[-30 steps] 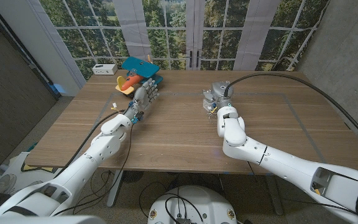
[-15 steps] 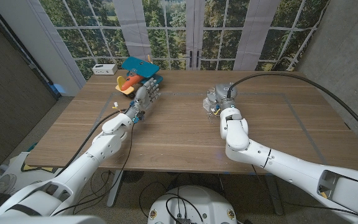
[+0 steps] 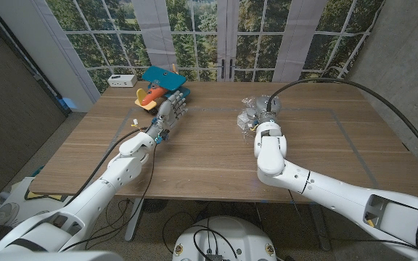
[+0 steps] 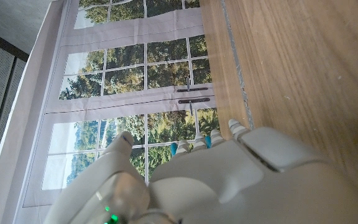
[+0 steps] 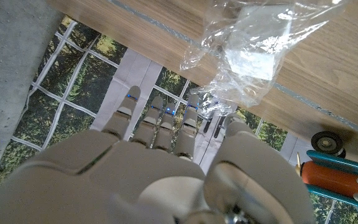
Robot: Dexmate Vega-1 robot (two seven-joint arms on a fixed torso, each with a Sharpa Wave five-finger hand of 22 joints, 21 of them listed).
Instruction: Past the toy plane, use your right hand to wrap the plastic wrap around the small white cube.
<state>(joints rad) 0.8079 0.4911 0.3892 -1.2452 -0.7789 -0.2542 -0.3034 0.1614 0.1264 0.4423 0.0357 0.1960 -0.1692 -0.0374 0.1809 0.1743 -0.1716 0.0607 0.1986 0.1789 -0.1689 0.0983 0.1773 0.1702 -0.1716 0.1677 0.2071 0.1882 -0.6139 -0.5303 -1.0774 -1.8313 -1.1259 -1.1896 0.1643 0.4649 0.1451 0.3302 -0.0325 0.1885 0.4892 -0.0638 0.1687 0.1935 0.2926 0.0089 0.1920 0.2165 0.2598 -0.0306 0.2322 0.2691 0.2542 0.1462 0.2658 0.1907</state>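
Left to right on the bench (image 3: 194, 156): the left hand (image 3: 168, 111) waits beside the toy plane (image 3: 158, 87), fingers apart, holding nothing. The plastic wrap (image 5: 247, 46), bunched loosely over the small white cube (image 5: 252, 55), lies near mid-bench. The right hand (image 3: 258, 110) has drawn slightly back from the bundle in the last second; its fingers stand apart, empty. The wrapping therefore appears largely done, though loose. No legible writing or brand shows.

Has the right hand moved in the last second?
Yes. The right hand has shifted slightly to the right, off the plastic wrap.
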